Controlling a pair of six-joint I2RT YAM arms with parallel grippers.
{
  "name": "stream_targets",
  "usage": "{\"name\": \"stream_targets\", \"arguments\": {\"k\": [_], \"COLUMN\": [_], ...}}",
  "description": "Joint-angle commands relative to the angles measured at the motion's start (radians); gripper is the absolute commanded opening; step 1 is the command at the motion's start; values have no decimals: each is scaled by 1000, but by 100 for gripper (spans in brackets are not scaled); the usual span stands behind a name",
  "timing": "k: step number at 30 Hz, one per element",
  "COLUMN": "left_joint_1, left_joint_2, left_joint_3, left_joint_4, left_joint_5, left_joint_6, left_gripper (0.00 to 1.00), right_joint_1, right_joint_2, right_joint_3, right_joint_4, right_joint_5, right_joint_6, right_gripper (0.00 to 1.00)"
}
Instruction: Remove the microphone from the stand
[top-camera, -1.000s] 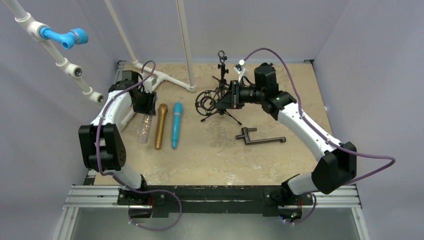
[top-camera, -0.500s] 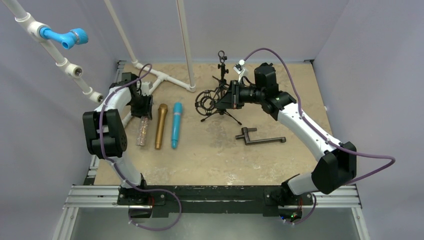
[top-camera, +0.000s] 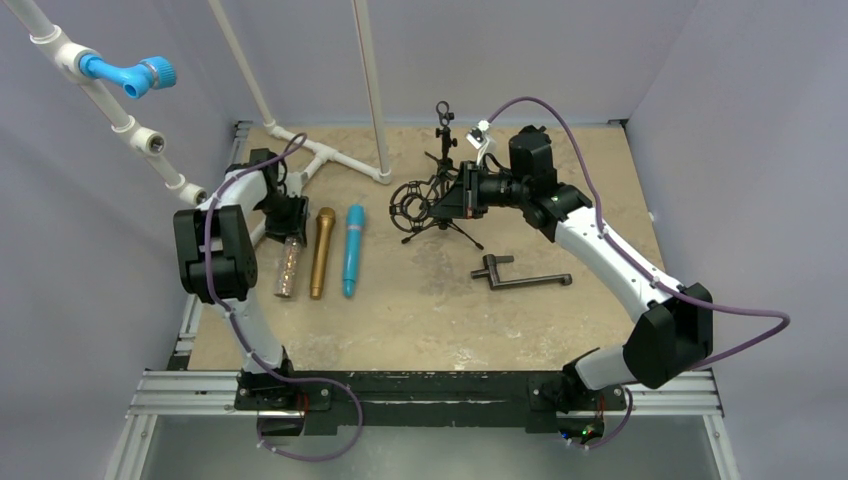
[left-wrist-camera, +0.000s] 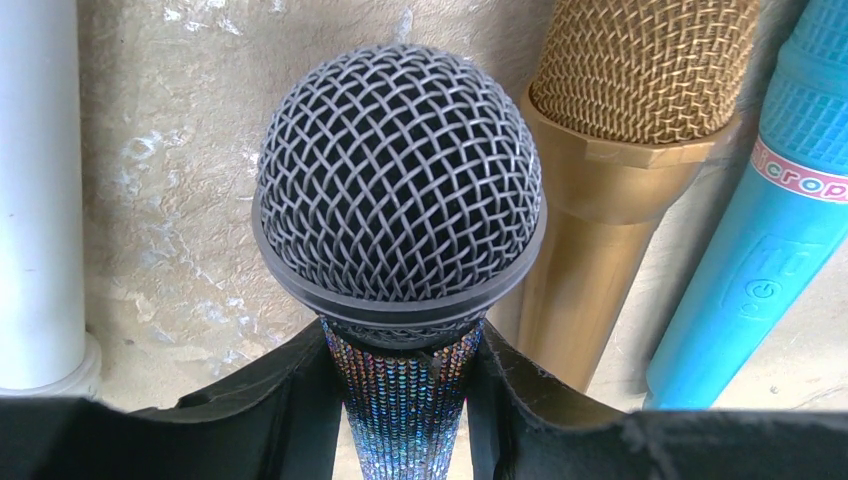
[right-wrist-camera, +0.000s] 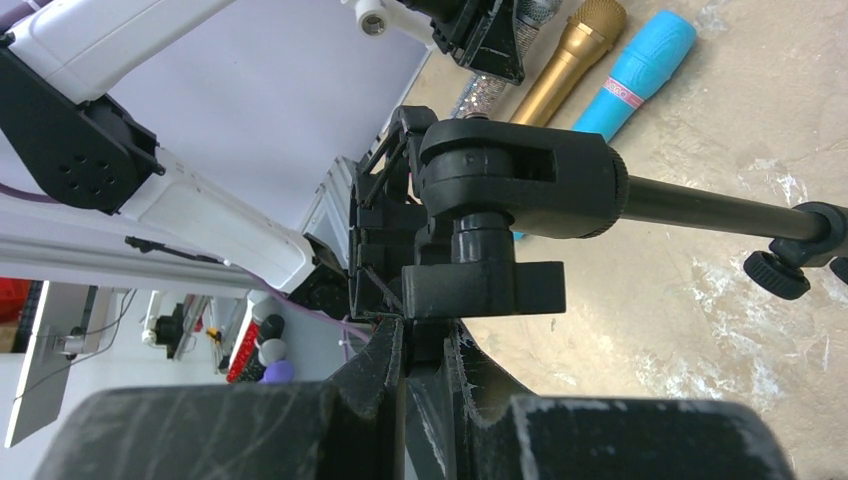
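The microphone has a grey mesh head (left-wrist-camera: 400, 180) and a sequined body (left-wrist-camera: 405, 400). In the top view it (top-camera: 288, 265) lies along the table at the left, next to a gold microphone. My left gripper (top-camera: 290, 215) is shut on its body just below the head, with a finger (left-wrist-camera: 260, 400) touching each side. The black tripod stand (top-camera: 443, 215) stands at the back centre, and its round shock mount (top-camera: 408, 203) holds nothing. My right gripper (top-camera: 455, 197) is shut on the stand's black joint piece (right-wrist-camera: 480, 285) below the swivel head (right-wrist-camera: 520, 180).
A gold microphone (top-camera: 321, 250) and a blue microphone (top-camera: 352, 248) lie side by side right of the sequined one. A black L-shaped bar (top-camera: 515, 275) lies right of centre. A white pipe frame (top-camera: 320, 150) stands at the back left, with a blue fitting (top-camera: 130, 75) high up.
My left arm has lowered the sequined microphone beside the gold one. The right arm and the stand have not moved.
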Motion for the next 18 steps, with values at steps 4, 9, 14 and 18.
{"name": "stream_targets", "arguments": {"k": [4, 9, 14, 18], "left_joint_1": [8, 7, 6, 5], "left_joint_2": [20, 20, 21, 16], "left_joint_3": [52, 47, 41, 31], "left_joint_4": [-23, -26, -24, -20], "left_joint_5": [-8, -37, -76, -96], "left_joint_6": [-32, -32, -41, -45], "left_gripper": [31, 36, 38, 39], "right_joint_1": [-6, -6, -5, -5], "right_joint_2": [-63, -64, -61, -59], "right_joint_3": [10, 10, 9, 7], "right_joint_4": [95, 100, 107, 110], "right_joint_5": [-21, -25, -29, -29], "right_joint_6": [-5, 1, 7, 9], "right_gripper": [0, 0, 0, 0]}}
